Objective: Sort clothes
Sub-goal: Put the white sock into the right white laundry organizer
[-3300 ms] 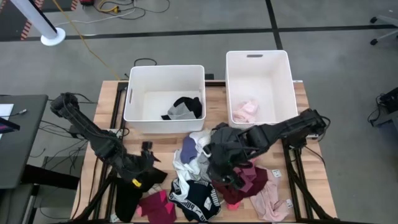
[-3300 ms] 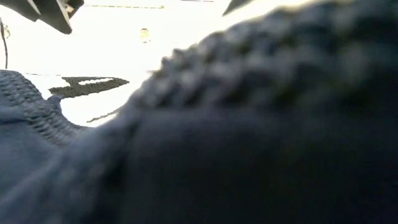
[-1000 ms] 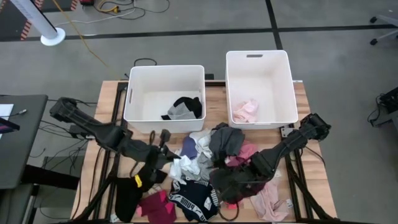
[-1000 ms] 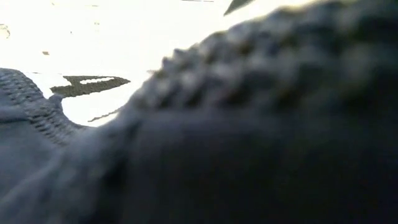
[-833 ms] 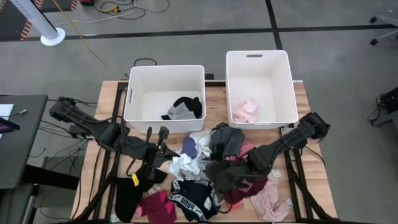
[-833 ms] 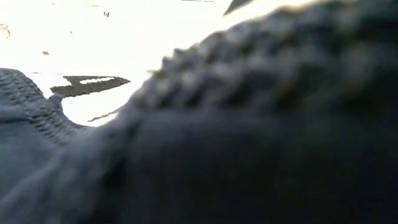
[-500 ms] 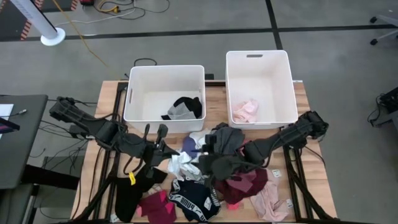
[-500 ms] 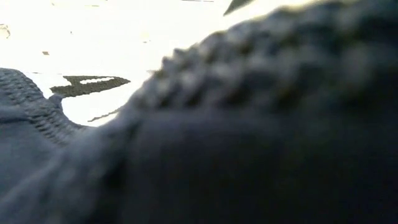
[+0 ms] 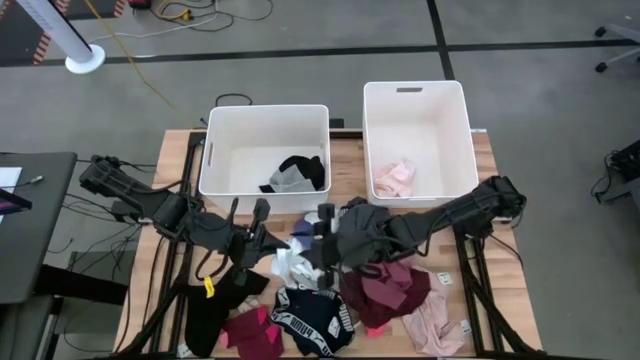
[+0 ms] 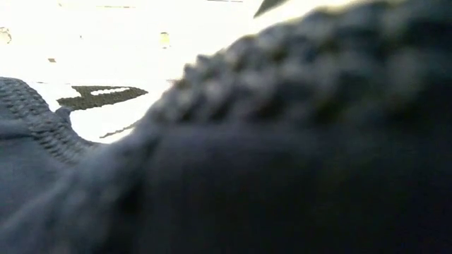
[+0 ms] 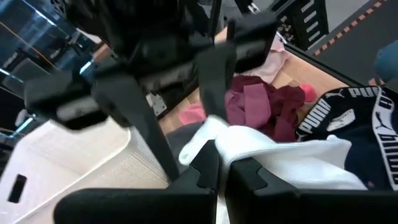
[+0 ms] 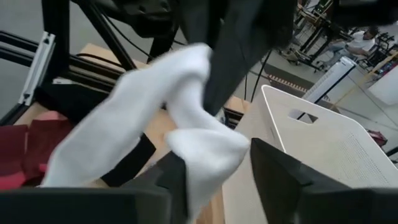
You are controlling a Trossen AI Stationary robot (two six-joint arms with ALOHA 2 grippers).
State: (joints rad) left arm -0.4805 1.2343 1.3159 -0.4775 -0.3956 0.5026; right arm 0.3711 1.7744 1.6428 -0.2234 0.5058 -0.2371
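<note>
On the wooden table point(image 9: 170, 160), in front of two white bins point(image 9: 264, 150), the white garment point(image 9: 295, 262) hangs between both arms. The left gripper point(image 9: 268, 245) pinches it with shut jaws; the right gripper point(image 9: 322, 250) straddles its other end, jaws still spread.

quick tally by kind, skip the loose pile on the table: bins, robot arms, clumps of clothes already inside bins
white rectangular plastic bins: 2
dark robot arms: 2
clothes clumps inside bins, black-grey and pink: 2
total: 6
</note>
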